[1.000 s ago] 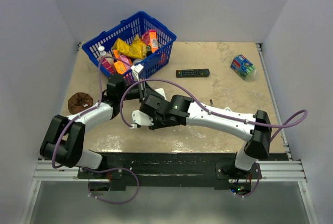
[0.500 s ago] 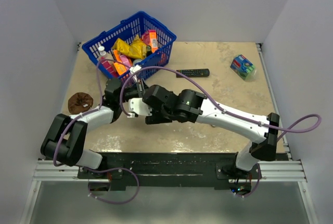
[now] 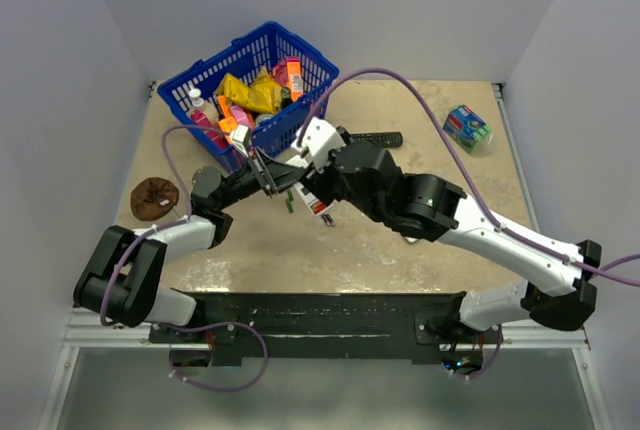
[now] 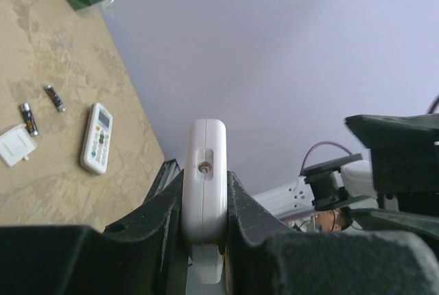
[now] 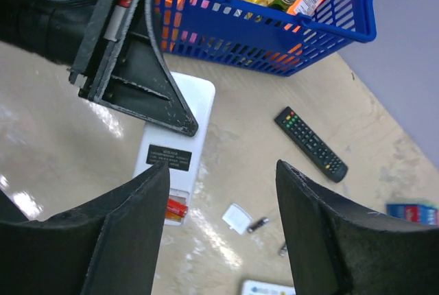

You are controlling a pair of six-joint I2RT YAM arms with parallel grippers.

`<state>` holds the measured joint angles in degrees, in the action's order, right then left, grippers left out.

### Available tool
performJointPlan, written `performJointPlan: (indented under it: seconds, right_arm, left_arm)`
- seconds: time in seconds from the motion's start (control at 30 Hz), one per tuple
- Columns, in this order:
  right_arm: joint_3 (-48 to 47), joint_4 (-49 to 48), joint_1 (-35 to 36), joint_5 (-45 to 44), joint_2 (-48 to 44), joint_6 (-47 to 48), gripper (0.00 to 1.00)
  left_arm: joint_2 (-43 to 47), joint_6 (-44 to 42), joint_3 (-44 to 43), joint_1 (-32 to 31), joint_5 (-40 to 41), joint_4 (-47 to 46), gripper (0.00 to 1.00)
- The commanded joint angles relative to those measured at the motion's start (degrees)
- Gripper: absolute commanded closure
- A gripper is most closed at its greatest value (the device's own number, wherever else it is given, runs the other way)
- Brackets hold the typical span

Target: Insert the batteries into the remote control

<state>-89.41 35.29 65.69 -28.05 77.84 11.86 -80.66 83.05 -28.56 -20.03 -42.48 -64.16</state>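
Observation:
My left gripper [image 4: 204, 185] is shut on the small white remote control [image 4: 204, 171], seen edge-on between its fingers. In the right wrist view the remote [image 5: 177, 140] shows its back, with a black label and an open compartment holding a red-orange battery [image 5: 175, 207]. My right gripper [image 5: 223, 219] is open and empty just above it. Two dark batteries [image 5: 258, 224] [image 5: 282, 248] and a small white cover [image 5: 237, 217] lie on the table beyond. In the top view the left gripper [image 3: 268, 172] holds the remote [image 3: 316, 202] under the right gripper [image 3: 325, 185].
A blue basket [image 3: 250, 55] of snack packs stands at the back left. A long black remote [image 5: 311, 144] lies behind the arms. A white remote with grey buttons [image 4: 96, 137] lies near the batteries. A green-blue pack [image 3: 467, 128] sits back right, a brown lump [image 3: 154, 196] at left.
The left gripper has lifted the remote up a little. The right arm has swung back and right, and its gripper now hangs over the remote.

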Motion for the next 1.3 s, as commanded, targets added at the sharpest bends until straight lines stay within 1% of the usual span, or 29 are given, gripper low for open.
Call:
performJointPlan:
  seconds: [0.0,0.07,0.13,0.3,0.47,0.5,0.7,0.9,1.27]
  right_arm:
    - [7.0,-11.9,-2.7,-1.2,-4.8,-14.9,0.36]
    - [9.2,-13.4,-4.1,1.2,-6.8,-18.4,0.37]
    - [12.2,-15.8,-6.4,4.3,-8.0,-20.0,0.39]
    - [16.3,-20.4,-10.0,11.6,-10.6,-21.1,0.54]
    - [18.0,-21.6,-11.5,16.4,-11.5,-20.4,0.66]
    - [18.7,-22.3,-11.6,18.4,-12.0,-20.0,0.67]
    - [20.8,-24.1,-12.5,22.9,-12.6,-17.7,0.68]
    - [21.1,-26.3,-12.9,24.4,-13.5,-16.7,0.68]
    - [22.1,-25.9,-13.0,25.3,-13.0,-15.5,0.68]
  left_arm:
    - [3.8,2.4,1.4,-0.2,8.4,-10.3,1.00]
    - [4.5,2.3,2.6,-0.2,11.6,-12.3,1.00]
    - [5.3,2.4,3.8,-0.2,15.4,-14.7,1.00]
    - [6.0,2.2,3.5,-0.3,17.9,-17.2,1.00]
    - [8.5,0.6,4.0,-0.3,17.7,-13.8,1.00]
    - [9.7,0.1,4.1,-0.3,18.0,-13.1,1.00]
    - [12.2,-2.1,3.1,-0.3,18.1,-8.6,1.00]
    - [13.7,-3.1,2.5,-0.3,17.7,-5.4,1.00]
    - [14.9,-3.2,2.2,-0.3,17.4,-4.5,1.00]
